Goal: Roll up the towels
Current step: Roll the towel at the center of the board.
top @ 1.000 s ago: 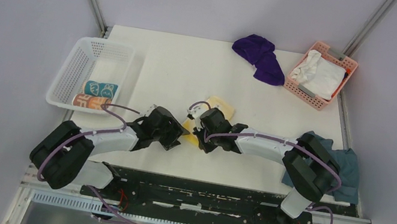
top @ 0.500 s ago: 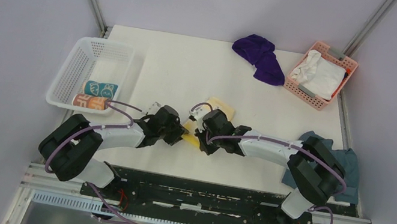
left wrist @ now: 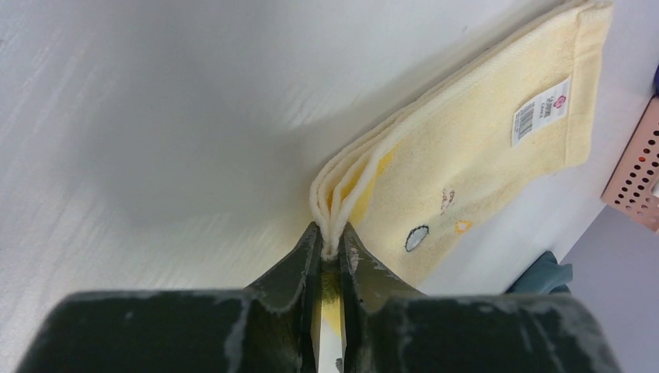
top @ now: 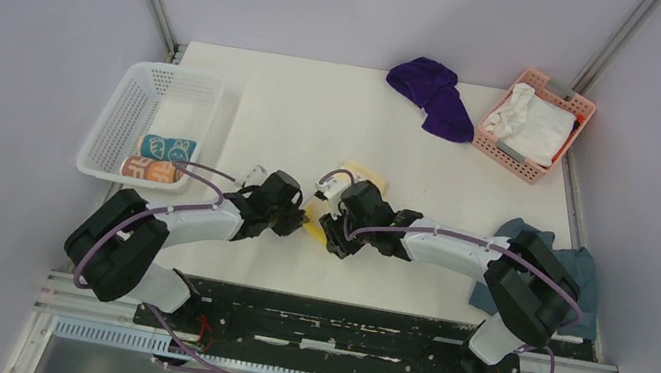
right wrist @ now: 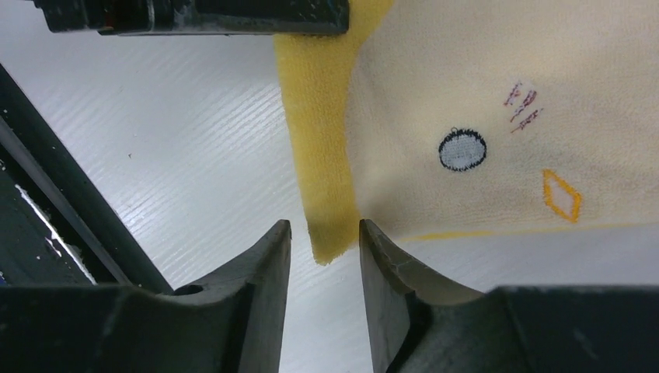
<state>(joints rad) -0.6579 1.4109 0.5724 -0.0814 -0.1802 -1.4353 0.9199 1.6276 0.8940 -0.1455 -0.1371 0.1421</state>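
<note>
- Towels: the pale yellow towel (top: 364, 174) lies folded flat on the counter (top: 290, 99), near the front middle, between the two arms.
- Its white label (left wrist: 542, 111) sits at the far end in the left wrist view.
- The left end effector (left wrist: 330, 247) is pressed together, pinching the stacked layers at the towel's near edge.
- The right end effector (right wrist: 322, 233) has its jaws spread, with a darker yellow corner of the same towel lying between them, unclamped.
- The teal rolled towel (top: 168, 148) and orange rolled towel (top: 152, 170) lie side by side in the white basket (top: 131, 113) at the counter's left.
- The purple towel (top: 433, 97) lies crumpled at the far edge, near the pink basket (top: 551, 85), which holds a white cloth (top: 530, 124).
- A blue-grey cloth (top: 585, 280) lies at the right edge, partly under the right arm.
</note>
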